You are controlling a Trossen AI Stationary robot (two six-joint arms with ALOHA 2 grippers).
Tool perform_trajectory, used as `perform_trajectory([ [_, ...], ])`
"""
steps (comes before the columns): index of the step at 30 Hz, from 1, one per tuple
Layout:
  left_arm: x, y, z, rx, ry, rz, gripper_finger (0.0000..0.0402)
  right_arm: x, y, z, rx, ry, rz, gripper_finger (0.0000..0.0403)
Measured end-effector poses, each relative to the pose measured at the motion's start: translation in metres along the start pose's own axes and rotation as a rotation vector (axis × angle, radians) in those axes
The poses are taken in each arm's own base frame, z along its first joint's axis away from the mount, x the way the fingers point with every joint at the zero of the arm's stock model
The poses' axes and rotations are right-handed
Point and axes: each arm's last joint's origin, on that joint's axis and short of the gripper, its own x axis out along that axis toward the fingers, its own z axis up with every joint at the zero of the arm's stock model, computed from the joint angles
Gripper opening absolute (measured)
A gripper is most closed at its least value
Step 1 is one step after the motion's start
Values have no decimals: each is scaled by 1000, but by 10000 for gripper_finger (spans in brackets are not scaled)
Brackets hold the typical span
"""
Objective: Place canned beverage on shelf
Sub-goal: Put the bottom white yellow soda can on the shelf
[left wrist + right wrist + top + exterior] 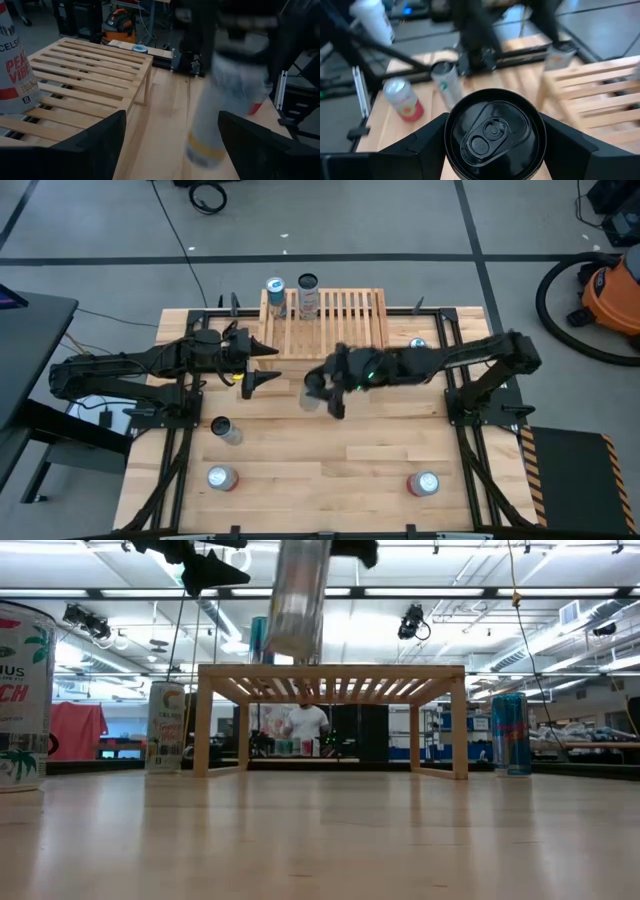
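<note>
A: Where is the can now?

B: The can [492, 134] sits between the fingers of the right tool [322, 393], which grasps it by its sides; in the low view it hangs in the air [296, 595], above the surface [320, 455] and in front of the shelf [333, 690]; from above, it is just off the shelf's front edge [330, 330], near the middle of the surface.

A: And the left tool?

B: The left tool [256, 366] hovers beside the shelf's left front corner, fingers spread apart and holding nothing; the held can shows blurred past it [225, 105].

A: What is on the shelf?

B: One white can [308, 298] stands on top, near the back left; a blue-topped can [275, 292] stands at the shelf's left back corner, whether on it or beside it I cannot tell.

A: Anything else about?

B: A dark-topped can [222, 428] at the left; two red cans near the front, one left [220, 477], one right [425, 483]; a person [305, 725] stands in the room behind the shelf.
</note>
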Motion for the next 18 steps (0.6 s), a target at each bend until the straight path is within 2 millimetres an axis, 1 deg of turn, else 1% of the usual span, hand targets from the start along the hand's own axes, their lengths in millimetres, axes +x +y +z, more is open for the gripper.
perform_trajectory([
  [4, 0, 0, 0, 0, 0, 0, 318, -30, -23, 19, 26, -66, -40, 271],
  [7, 0, 0, 0, -1, 2, 0, 318, -53, -45, 32, 28, -130, -92, 271],
  [9, 0, 0, 0, -1, 3, 0, 318, -65, -61, 38, 24, -151, -139, 271],
  [12, 0, 0, 0, -7, 3, 0, 318, -78, -87, 44, 14, -171, -187, 271],
  [15, 0, 0, 0, -27, 4, 0, 318, -90, -115, 55, 11, -184, -242, 271],
  [18, 0, 0, -1, -27, 7, 1, 318, -97, -137, 67, 11, -178, -270, 271],
])
